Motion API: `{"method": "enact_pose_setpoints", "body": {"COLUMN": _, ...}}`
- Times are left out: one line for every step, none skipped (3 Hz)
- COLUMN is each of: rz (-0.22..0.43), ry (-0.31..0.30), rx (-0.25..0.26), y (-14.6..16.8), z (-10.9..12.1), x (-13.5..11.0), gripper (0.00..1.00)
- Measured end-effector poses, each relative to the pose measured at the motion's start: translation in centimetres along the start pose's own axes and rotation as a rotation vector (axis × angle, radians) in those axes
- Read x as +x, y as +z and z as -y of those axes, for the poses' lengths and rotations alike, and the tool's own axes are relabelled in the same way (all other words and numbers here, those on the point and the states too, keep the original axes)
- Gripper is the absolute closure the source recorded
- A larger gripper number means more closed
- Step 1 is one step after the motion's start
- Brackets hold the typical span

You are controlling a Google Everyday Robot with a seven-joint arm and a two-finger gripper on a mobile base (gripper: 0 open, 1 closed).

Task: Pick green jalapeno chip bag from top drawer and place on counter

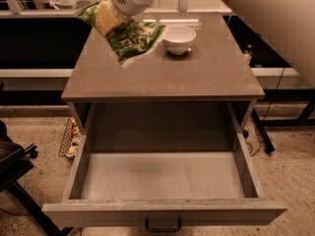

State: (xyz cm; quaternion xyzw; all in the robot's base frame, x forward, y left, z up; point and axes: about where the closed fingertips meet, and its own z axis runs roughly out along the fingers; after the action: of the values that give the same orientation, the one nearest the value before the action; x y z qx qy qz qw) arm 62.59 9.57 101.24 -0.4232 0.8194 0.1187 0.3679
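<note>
one chip bag (137,39), one white bowl (179,37), one drawer (162,212), one tool (109,18) over counter (202,75)

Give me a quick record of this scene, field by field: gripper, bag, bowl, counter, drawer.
gripper: top left of view, above counter's rear left, shut on green jalapeno chip bag
green jalapeno chip bag: hanging over counter, left of white bowl
white bowl: upright on counter, toward rear
top drawer: pulled open, bag not inside
</note>
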Motion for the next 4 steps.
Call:
{"method": "enact_pose_setpoints", "body": {"rz": -0.001, "ry": 0.001, "rx": 0.001, "y": 0.0, "z": 0.0, "x": 0.1, "gripper": 1.0}}
{"method": "enact_pose_setpoints", "body": {"rz": -0.02, "ry": 0.053, "rx": 0.049, "y": 3.6, "z": 3.0, "x": -0.5, "gripper": 1.0}}
{"method": "enact_pose_setpoints", "body": {"rz": -0.031, "ry": 0.144, "rx": 0.11, "y": 7.5, "z": 7.1, "x": -0.7, "gripper": 1.0}}
{"method": "enact_pose_setpoints", "body": {"rz": -0.015, "ry": 0.258, "rx": 0.14, "y": 11.6, "z": 10.7, "x": 0.5, "gripper": 1.0}}
